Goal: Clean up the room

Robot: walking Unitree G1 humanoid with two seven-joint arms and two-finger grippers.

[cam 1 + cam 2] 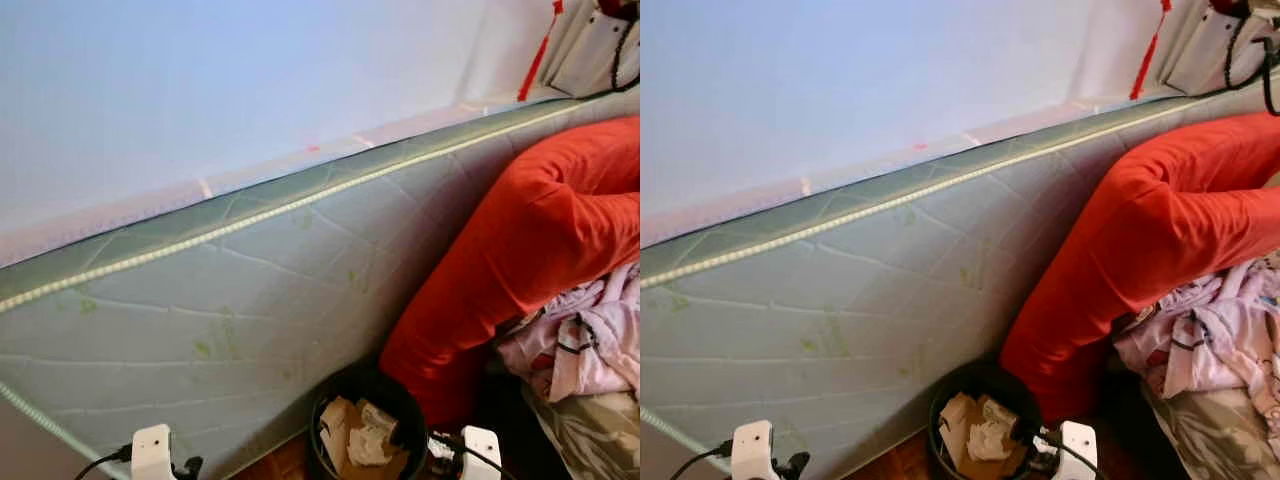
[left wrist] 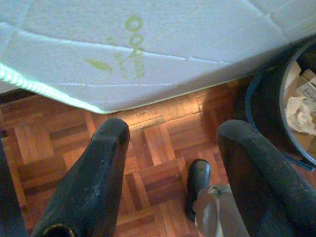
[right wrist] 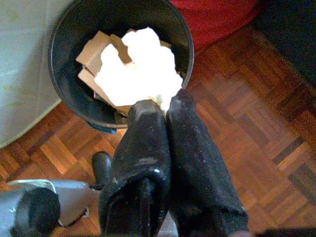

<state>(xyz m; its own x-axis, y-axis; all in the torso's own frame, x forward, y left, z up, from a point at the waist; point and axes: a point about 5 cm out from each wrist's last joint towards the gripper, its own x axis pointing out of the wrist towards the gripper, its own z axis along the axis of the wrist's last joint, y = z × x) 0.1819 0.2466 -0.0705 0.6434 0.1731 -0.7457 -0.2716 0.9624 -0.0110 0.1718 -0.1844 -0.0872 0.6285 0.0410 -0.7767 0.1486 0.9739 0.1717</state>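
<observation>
Here, your right claw (image 3: 165, 106), fingers pressed together on a white crumpled tissue (image 3: 140, 66), hangs directly above the black wastebasket (image 3: 64, 98), nearer than the spread, empty left claw (image 2: 173, 143).

At the bottom of the head camera pictures two white boxy wrist parts show, the left one (image 1: 152, 452) and the right one (image 1: 481, 447), each with a thin black cable running out of its side. The left gripper (image 2: 173, 163) has two thick black fingers (image 2: 89, 182), matt and dusty, rounded at the tips. The right gripper (image 3: 168, 106) has the same black fingers (image 3: 143, 148), scuffed grey. Under them is a silver-grey limb with a glossy black foot (image 2: 197, 185), perhaps a shoe.
</observation>
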